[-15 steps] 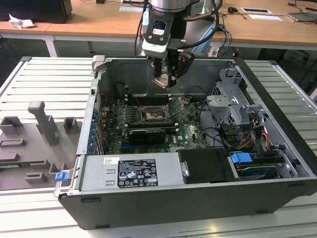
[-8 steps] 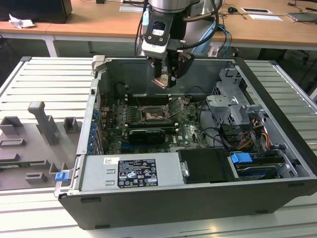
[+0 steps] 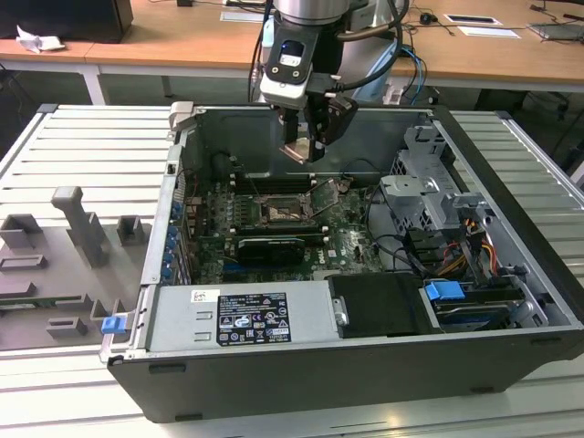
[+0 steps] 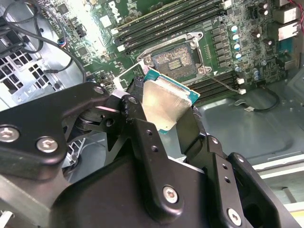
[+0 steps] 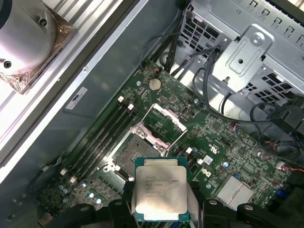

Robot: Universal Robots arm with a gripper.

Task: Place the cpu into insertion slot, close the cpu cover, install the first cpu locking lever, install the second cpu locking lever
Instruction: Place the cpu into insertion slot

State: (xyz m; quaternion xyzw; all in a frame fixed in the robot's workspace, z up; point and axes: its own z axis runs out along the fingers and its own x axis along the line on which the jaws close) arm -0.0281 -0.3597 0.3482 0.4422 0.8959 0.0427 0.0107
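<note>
There was one cpu (image 5: 160,192), one insertion slot (image 5: 126,154), one cpu cover (image 5: 169,117) and one green motherboard (image 5: 223,142), all inside one open computer case (image 3: 274,374). One claw (image 3: 304,148), one coin cell (image 5: 153,84) and one slatted counter (image 3: 82,146) were in view.

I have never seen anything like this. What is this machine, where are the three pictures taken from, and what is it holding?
It is a robot arm hanging over an open computer case on a slatted table. The exterior view comes from a camera standing apart; both wrist views come from cameras riding on the arm, looking into the case. The tool at the arm's end is shut on the cpu, a small flat square chip, held above the green motherboard. Below it lies the insertion slot, open, with the cpu cover swung up. Grey holders stand on the table at the exterior view's left.
</note>
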